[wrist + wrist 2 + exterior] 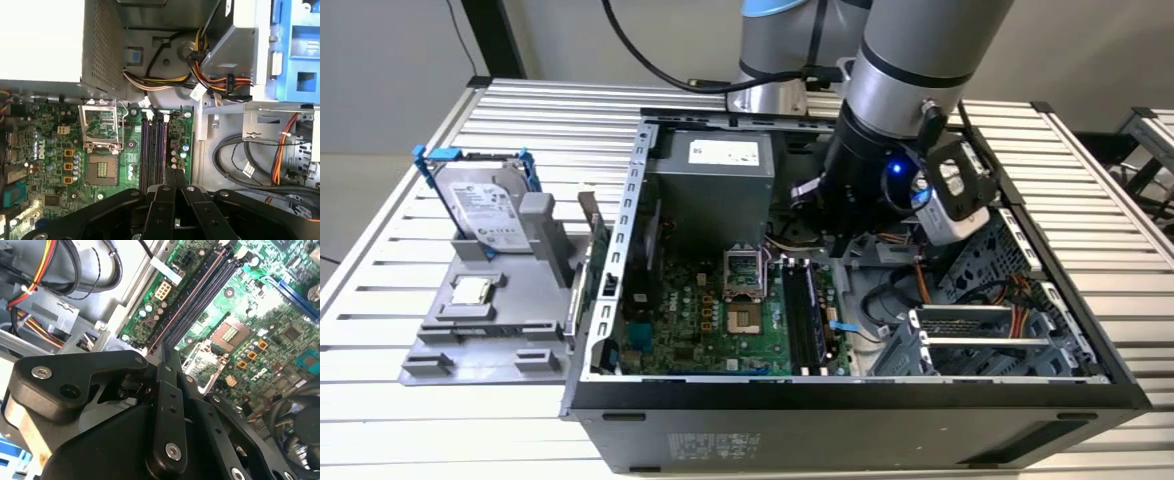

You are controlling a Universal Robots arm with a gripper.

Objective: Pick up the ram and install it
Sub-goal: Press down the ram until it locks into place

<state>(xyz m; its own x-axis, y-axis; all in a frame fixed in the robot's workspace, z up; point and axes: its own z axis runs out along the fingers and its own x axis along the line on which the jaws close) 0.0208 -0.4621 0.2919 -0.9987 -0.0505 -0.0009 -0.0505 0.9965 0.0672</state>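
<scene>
My gripper (175, 173) hangs inside the open computer case (854, 398), low over the motherboard's memory slots (803, 312). In both wrist views its two black fingers are shut, tip against tip, with nothing visible between them. The tips (161, 351) sit at the end of the slot nearest the drive bays. Along that slot runs a thin reddish-brown edge (164, 145) (192, 295), which looks like the ram standing edge-on in it. I cannot tell whether the fingertips touch it.
Beside the slots is the open processor socket (102, 170), with the power supply (714, 185) and its cable bundle (200, 80) behind. The drive cage (987, 330) fills the exterior view's right. Outside the case, a grey fixture (480, 345) holds a hard drive (487, 210) and a processor chip (470, 290).
</scene>
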